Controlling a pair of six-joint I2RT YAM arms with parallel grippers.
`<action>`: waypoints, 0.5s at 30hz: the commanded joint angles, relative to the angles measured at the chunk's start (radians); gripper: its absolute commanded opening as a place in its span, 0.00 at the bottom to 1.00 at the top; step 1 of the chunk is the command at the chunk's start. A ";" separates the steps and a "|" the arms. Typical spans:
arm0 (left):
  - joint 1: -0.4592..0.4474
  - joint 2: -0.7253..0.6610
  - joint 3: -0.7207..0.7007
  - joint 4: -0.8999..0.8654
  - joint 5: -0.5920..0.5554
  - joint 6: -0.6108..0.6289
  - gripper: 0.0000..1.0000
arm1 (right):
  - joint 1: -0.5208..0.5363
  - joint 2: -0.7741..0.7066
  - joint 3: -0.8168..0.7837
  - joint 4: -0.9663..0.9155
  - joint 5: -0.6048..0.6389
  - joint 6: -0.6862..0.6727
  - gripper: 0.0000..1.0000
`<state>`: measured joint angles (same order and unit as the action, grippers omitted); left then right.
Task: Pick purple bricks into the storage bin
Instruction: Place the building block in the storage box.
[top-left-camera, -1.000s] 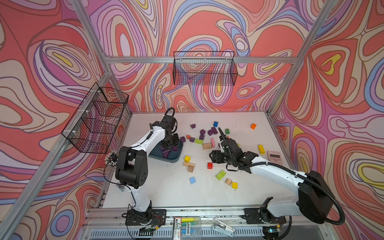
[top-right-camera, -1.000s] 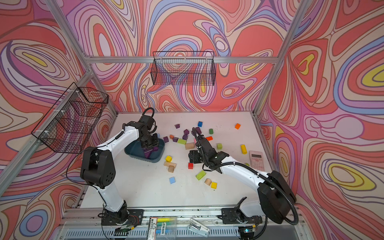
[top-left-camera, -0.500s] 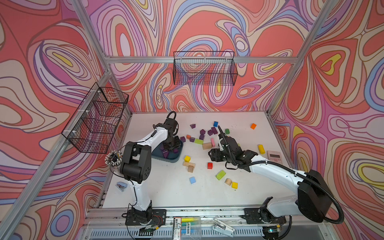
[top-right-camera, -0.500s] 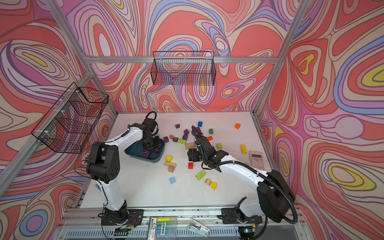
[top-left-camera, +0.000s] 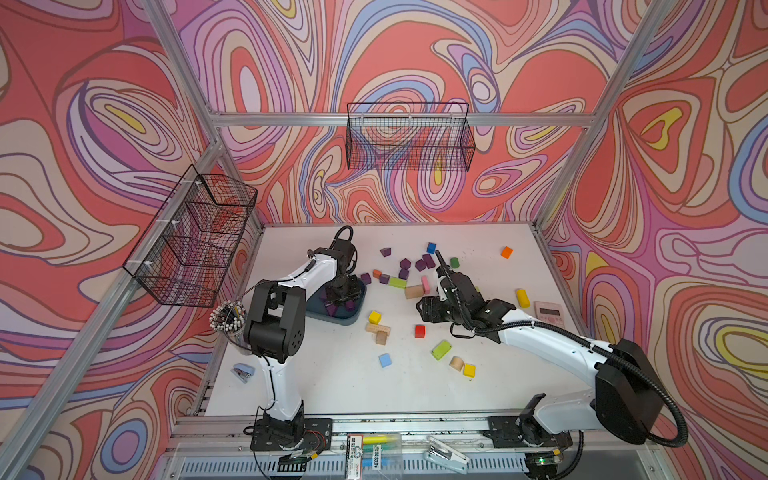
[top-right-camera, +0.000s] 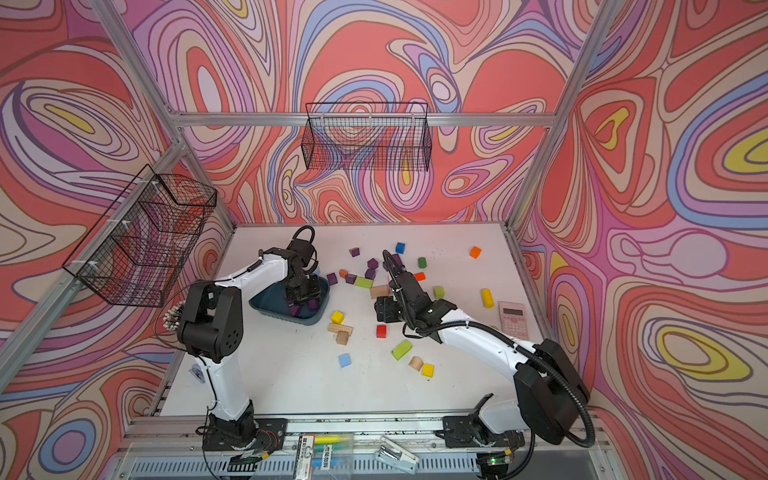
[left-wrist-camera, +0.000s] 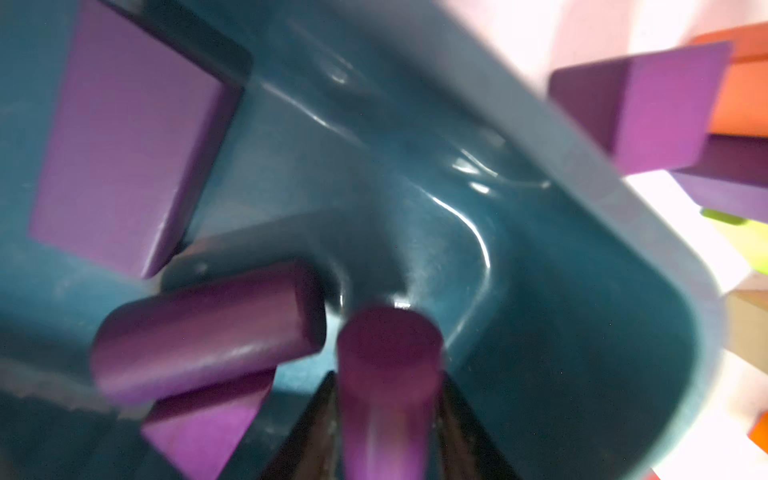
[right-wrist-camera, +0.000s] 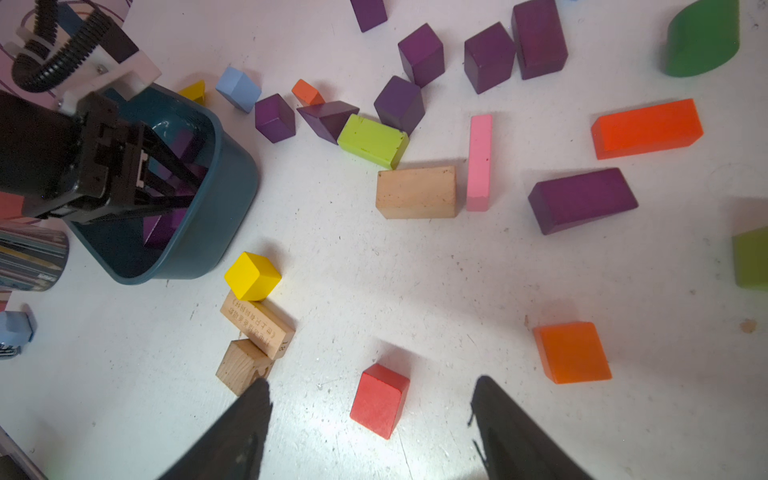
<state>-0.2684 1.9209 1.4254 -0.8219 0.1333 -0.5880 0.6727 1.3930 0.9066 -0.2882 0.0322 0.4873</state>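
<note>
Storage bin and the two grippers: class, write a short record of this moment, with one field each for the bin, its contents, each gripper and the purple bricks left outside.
bin: dark teal plastic storage bin, on the white table
contents: purple wooden bricks, including a lying cylinder and a flat slab
left gripper: inside the bin, a second purple cylinder between its fingers; gripped or released, unclear
right gripper: open, empty, over a red wooden cube
outside: more purple bricks on the table, such as a long purple cuboid

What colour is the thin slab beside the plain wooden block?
Pink. The slab shows best in the right wrist view, beside the wooden block.
</note>
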 joint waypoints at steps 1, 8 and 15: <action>0.005 -0.085 0.049 -0.055 -0.015 0.017 0.55 | -0.006 0.020 0.037 -0.005 0.001 -0.010 0.80; 0.003 -0.201 0.045 -0.082 -0.019 0.021 0.65 | -0.006 0.027 0.052 0.003 -0.003 -0.011 0.80; -0.010 -0.316 -0.023 -0.109 0.007 0.064 0.74 | -0.005 0.047 0.082 0.000 0.000 -0.014 0.80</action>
<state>-0.2707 1.6283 1.4292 -0.8696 0.1345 -0.5571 0.6727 1.4284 0.9554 -0.2871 0.0288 0.4812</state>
